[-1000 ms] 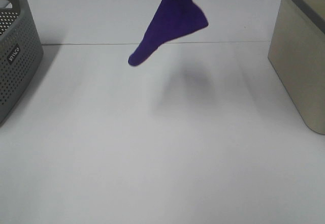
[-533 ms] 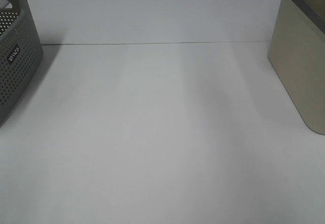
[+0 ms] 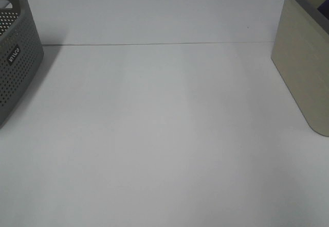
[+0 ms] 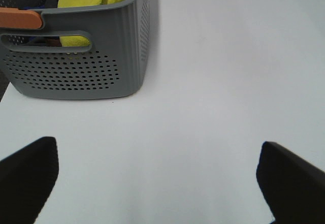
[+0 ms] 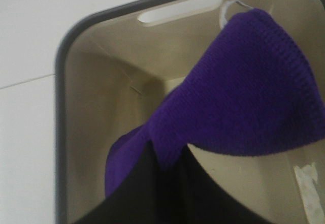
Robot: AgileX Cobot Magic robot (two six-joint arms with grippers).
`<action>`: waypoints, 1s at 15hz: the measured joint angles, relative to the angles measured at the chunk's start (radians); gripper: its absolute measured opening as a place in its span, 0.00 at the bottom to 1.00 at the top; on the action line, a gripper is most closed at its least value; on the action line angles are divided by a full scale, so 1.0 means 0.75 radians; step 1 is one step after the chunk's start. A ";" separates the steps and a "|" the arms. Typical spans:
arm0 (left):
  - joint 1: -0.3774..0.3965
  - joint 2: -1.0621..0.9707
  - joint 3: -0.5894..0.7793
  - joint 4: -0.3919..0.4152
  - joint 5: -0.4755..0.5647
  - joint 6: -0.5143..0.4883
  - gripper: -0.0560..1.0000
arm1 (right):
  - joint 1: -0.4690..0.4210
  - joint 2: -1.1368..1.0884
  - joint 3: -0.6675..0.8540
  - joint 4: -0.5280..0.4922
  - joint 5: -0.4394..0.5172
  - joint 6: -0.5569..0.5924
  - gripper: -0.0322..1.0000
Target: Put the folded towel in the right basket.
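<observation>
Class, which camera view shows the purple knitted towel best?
The right wrist view: the purple knitted towel fills it, held by the right tool over the beige plastic basket. Exterior high shows only a purple sliver inside that basket; left wrist shows none.

The towel point(image 5: 244, 97) is deep purple and knitted, bunched rather than flat. It hangs pinched in the right hand point(image 5: 162, 176) over the open basket point(image 5: 101, 92), one end drooping into it. The basket is beige with a dark grey rim and a slot handle, standing upright at the bench's point(image 3: 164, 134) right edge.
</observation>
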 joint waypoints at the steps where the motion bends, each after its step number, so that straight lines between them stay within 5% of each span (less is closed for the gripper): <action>1: 0.000 0.000 0.000 0.000 0.000 0.000 0.99 | 0.000 0.028 0.000 -0.051 0.000 -0.001 0.09; 6: 0.000 0.000 0.000 0.000 0.000 0.000 0.99 | 0.000 0.123 0.000 -0.113 0.003 0.012 0.15; 10: 0.000 0.000 0.000 0.000 0.000 0.000 0.99 | 0.001 0.123 0.000 -0.101 0.008 0.016 0.80; 11: 0.000 0.000 0.000 0.000 0.000 0.000 0.99 | 0.001 0.123 0.000 -0.101 0.008 0.013 0.90; 15: 0.000 0.000 0.000 0.000 0.000 0.000 0.99 | 0.001 0.123 0.000 -0.057 0.008 -0.052 0.96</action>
